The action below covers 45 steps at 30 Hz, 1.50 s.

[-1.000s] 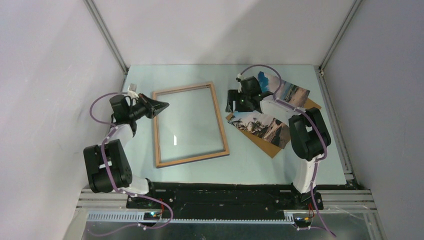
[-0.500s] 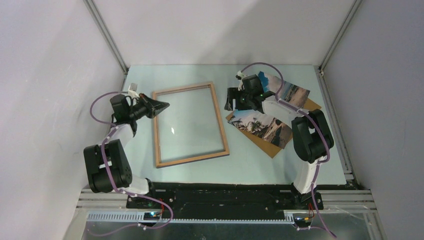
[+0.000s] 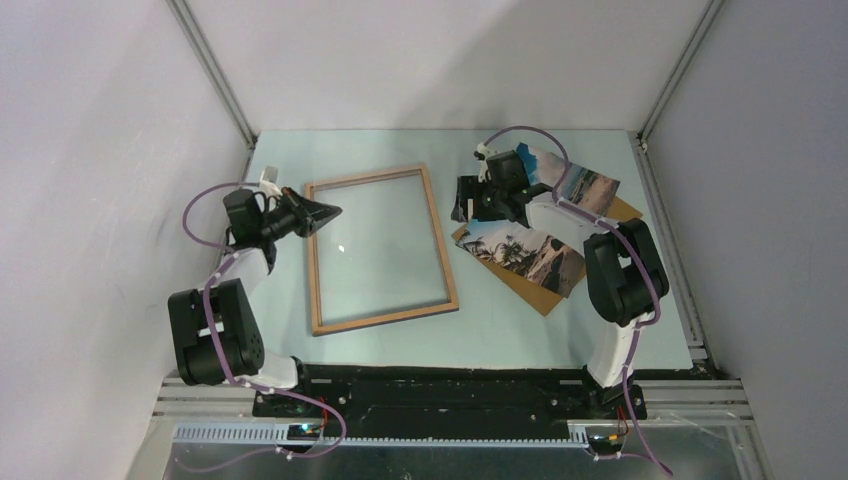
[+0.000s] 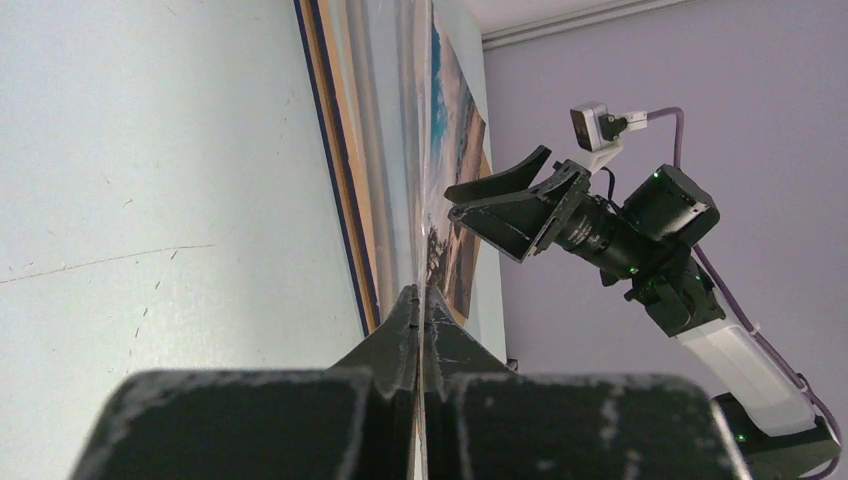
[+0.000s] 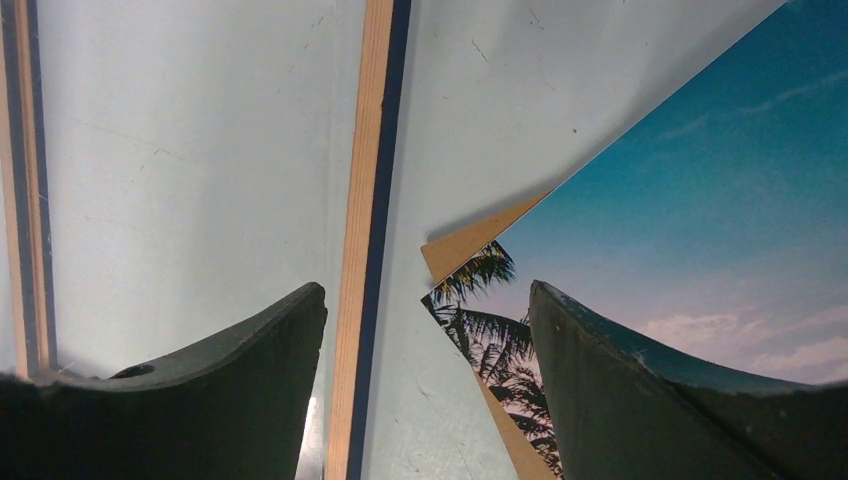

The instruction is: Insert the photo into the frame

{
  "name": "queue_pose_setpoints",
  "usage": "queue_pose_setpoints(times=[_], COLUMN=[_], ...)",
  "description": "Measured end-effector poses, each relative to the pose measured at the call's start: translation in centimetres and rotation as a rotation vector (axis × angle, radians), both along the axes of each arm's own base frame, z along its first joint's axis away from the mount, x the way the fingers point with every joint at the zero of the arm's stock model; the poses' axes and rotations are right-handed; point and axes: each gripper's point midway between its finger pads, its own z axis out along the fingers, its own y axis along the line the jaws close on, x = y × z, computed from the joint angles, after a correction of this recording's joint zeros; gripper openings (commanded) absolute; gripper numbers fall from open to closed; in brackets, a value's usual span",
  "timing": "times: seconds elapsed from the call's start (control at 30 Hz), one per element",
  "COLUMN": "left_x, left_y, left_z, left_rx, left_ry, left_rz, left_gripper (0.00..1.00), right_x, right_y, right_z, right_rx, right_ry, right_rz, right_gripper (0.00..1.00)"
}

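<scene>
The wood-brown frame (image 3: pixel 438 250) lies flat mid-table, and its right rail (image 5: pixel 362 200) shows a dark blue edge. My left gripper (image 3: pixel 333 211) (image 4: pixel 418 292) is at the frame's far left corner. It is shut on the edge of a thin clear sheet (image 4: pixel 421 150) that spans the frame opening. The photo (image 3: pixel 525 255) (image 5: pixel 490 330), a beach print with palms, rests on a brown backing board (image 3: pixel 545 300) to the right of the frame. My right gripper (image 3: pixel 461 203) (image 5: pixel 425 290) hovers open over the gap between the frame rail and the photo's corner, holding nothing.
A second print (image 3: pixel 580 182) (image 5: pixel 700 170) with blue sky lies farther back, partly under my right arm, its edge raised over the board's corner (image 5: pixel 450 250). Grey walls close in on three sides. A metal rail (image 3: pixel 670 240) edges the table on the right.
The glint on the clear sheet has crept toward the frame's far end as my left gripper nudged slightly. The right gripper held its place and stayed open.
</scene>
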Motion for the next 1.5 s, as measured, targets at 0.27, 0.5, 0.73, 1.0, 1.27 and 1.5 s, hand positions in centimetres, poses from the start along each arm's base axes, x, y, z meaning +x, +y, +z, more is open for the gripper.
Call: queue_pose_setpoints(times=[0.27,0.5,0.73,1.0,1.27,1.5], left_x=[-0.3,-0.6,-0.7,-0.7,-0.7,-0.9], left_y=[-0.3,-0.3,-0.5,-0.5,-0.5,-0.5], left_z=[-0.6,-0.9,-0.8,-0.7,-0.6,-0.9], left_rx=[0.0,0.006,0.01,0.016,0.016,0.01], left_ry=[0.012,0.013,0.008,-0.003,-0.002,0.009], left_rz=[-0.006,-0.009,-0.01,-0.011,-0.011,-0.007], left_gripper=[0.0,0.0,0.0,0.0,0.0,0.0], right_x=[0.1,0.0,0.0,-0.1,-0.1,-0.1], right_y=[-0.2,-0.2,-0.3,-0.3,-0.3,-0.3], right_z=[0.2,0.2,0.3,0.2,0.2,0.2], right_rx=[0.001,0.0,-0.001,-0.002,-0.003,-0.004], right_ry=[-0.005,-0.005,-0.009,-0.007,-0.01,-0.01], right_rz=[-0.003,-0.003,-0.001,0.0,0.001,0.001], right_gripper=[0.78,0.78,0.77,0.77,0.77,0.77])
